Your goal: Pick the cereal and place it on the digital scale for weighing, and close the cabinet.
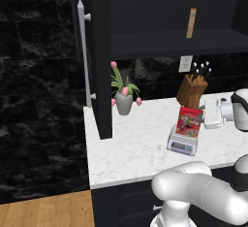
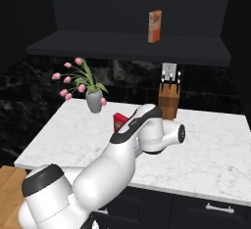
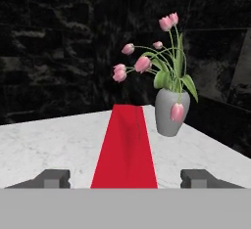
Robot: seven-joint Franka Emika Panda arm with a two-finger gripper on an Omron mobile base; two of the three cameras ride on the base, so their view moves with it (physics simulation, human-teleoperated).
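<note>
The cereal (image 1: 190, 121), a thin red box printed with coloured pieces, stands upright on the small silver digital scale (image 1: 182, 145) on the white marble counter. My gripper (image 3: 125, 179) is just to its right at box height. It is open: the two fingertips (image 3: 51, 178) stand wide apart, with clear gaps on both sides of the box's narrow red edge (image 3: 126, 147). From the right base view my arm hides all but a sliver of the cereal (image 2: 119, 122). The black cabinet (image 1: 160, 8) above the counter is open, and its left door (image 1: 99, 56) swings out towards me.
A tan-orange box (image 1: 192, 23) stands on the cabinet shelf. A grey vase of pink tulips (image 1: 124, 100) sits at the back left of the counter, a wooden knife block (image 1: 192, 91) at the back right. The open door's edge overhangs the counter's left end.
</note>
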